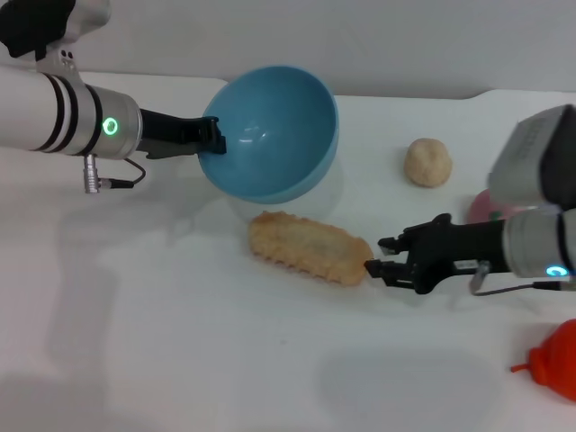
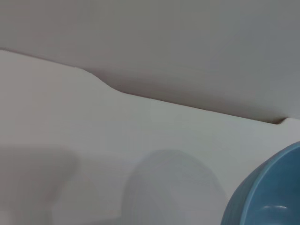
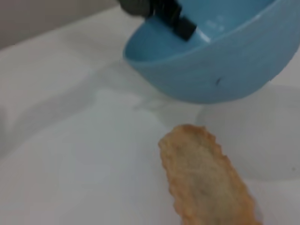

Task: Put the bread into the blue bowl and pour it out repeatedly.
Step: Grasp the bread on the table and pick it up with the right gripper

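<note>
The bread (image 1: 309,248) lies flat on the white table, tan crusty side up, just in front of the blue bowl; it also shows in the right wrist view (image 3: 206,180). My left gripper (image 1: 214,139) is shut on the rim of the blue bowl (image 1: 274,130) and holds it tilted, its empty inside facing forward. The bowl also shows in the left wrist view (image 2: 267,197) and the right wrist view (image 3: 220,70). My right gripper (image 1: 380,256) is open, low over the table, its fingertips at the bread's right end.
A small round tan ball (image 1: 427,163) sits at the back right. A pink ball (image 1: 481,209) shows partly behind my right arm. A red object (image 1: 553,362) lies at the front right corner. The table's back edge (image 1: 405,94) meets a grey wall.
</note>
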Robot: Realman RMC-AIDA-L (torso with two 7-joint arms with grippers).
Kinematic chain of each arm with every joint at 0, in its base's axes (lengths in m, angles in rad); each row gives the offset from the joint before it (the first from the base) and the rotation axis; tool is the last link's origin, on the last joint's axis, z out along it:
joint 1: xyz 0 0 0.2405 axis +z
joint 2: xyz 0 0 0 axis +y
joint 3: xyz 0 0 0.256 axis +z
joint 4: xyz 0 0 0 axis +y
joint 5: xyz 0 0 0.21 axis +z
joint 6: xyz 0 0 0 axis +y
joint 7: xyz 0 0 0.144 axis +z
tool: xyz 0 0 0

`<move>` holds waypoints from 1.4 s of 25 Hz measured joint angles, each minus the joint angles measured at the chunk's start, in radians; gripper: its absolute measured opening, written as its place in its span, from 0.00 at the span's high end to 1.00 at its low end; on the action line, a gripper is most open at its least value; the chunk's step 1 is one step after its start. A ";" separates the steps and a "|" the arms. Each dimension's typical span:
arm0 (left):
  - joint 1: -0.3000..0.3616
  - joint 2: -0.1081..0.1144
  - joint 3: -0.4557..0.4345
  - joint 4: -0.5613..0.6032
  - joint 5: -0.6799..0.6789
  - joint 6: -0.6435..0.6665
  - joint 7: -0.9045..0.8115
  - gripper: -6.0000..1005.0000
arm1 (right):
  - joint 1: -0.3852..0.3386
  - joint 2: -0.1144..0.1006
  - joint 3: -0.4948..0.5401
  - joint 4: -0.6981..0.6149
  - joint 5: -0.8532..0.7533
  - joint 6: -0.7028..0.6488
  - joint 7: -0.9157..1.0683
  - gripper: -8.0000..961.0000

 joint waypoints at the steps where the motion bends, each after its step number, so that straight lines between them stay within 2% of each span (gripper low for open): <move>1: -0.003 0.000 -0.004 0.001 0.008 -0.003 -0.001 1.00 | 0.000 0.000 0.000 0.000 0.000 0.000 0.000 0.57; 7: -0.005 -0.001 -0.011 0.009 0.023 -0.018 0.001 1.00 | 0.019 0.002 -0.097 0.004 0.008 0.110 0.007 0.57; 16: 0.002 -0.001 -0.011 0.015 0.019 -0.030 0.005 1.00 | 0.077 0.000 -0.119 0.012 0.038 0.025 0.009 0.57; 19: 0.002 -0.001 -0.011 0.016 0.019 -0.031 0.006 1.00 | 0.091 0.000 -0.133 0.044 0.032 0.040 0.009 0.45; 21: 0.002 -0.001 -0.011 0.016 0.019 -0.031 0.006 1.00 | 0.094 0.001 -0.143 0.058 0.032 0.065 0.006 0.37; 26: 0.001 -0.001 -0.011 0.017 0.019 -0.031 0.012 1.00 | 0.096 0.003 -0.184 0.085 0.039 0.154 0.002 0.36; 32: 0.001 -0.001 -0.011 0.017 0.016 -0.031 0.022 1.00 | 0.097 0.009 -0.319 0.135 0.142 0.304 0.001 0.37; 35: 0.001 -0.001 -0.016 0.017 0.014 -0.031 0.034 1.00 | 0.098 0.009 -0.350 0.145 0.153 0.337 0.001 0.38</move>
